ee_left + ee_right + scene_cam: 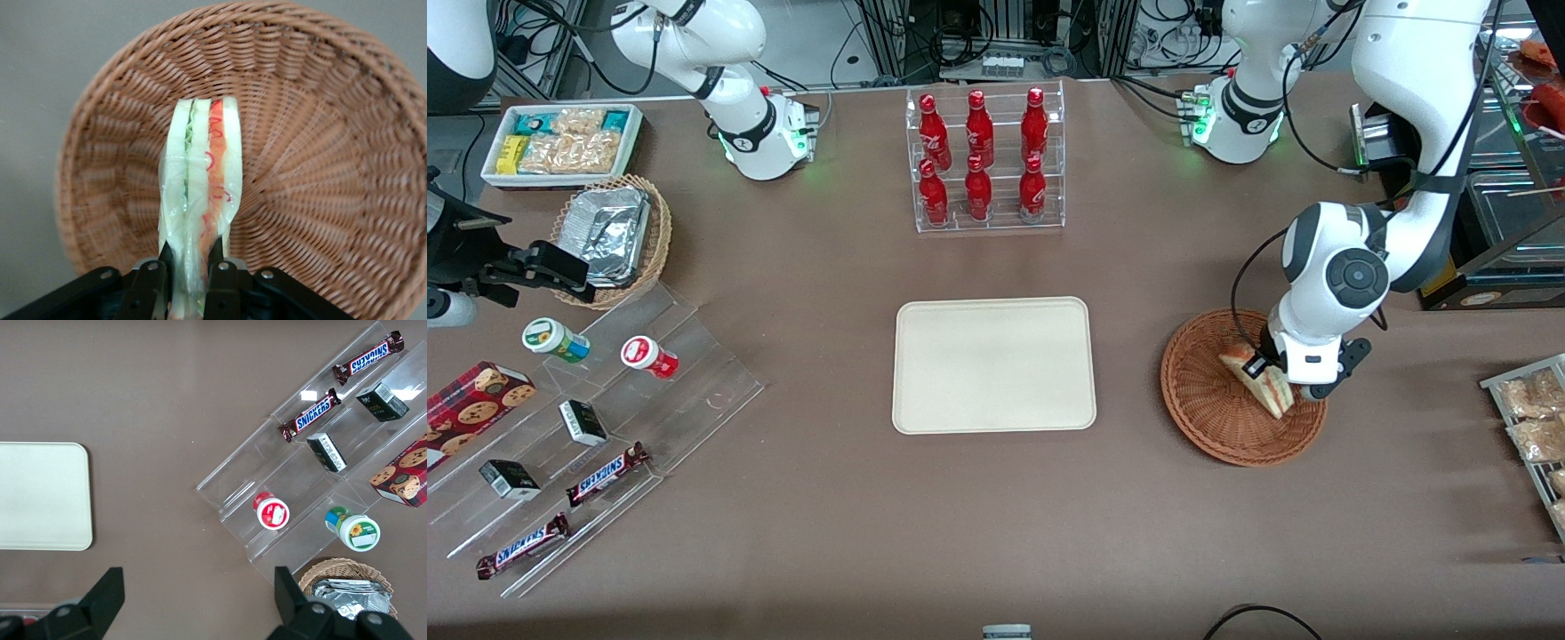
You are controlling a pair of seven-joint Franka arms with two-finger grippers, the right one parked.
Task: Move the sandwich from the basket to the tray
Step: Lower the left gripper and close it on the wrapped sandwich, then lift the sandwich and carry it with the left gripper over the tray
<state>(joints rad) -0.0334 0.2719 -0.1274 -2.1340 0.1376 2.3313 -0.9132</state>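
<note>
The sandwich point(1263, 380) is a wrapped wedge with red and green filling point(200, 180), standing on edge in the round reddish-brown wicker basket point(1209, 404) toward the working arm's end of the table. My gripper point(1282, 380) is over the basket point(320, 167), shut on the sandwich, one black finger point(165, 260) pressed on each flat side. The wrist hides part of the sandwich in the front view. The cream tray point(994, 364) lies flat at the table's middle, with nothing on it.
A clear rack of red bottles point(985, 160) stands farther from the camera than the tray. Toward the parked arm's end are an acrylic stepped shelf with snacks point(596, 427), a foil-container basket point(614, 236) and a white snack box point(560, 142). Packaged snacks on a rack point(1534, 418) sit beside the wicker basket.
</note>
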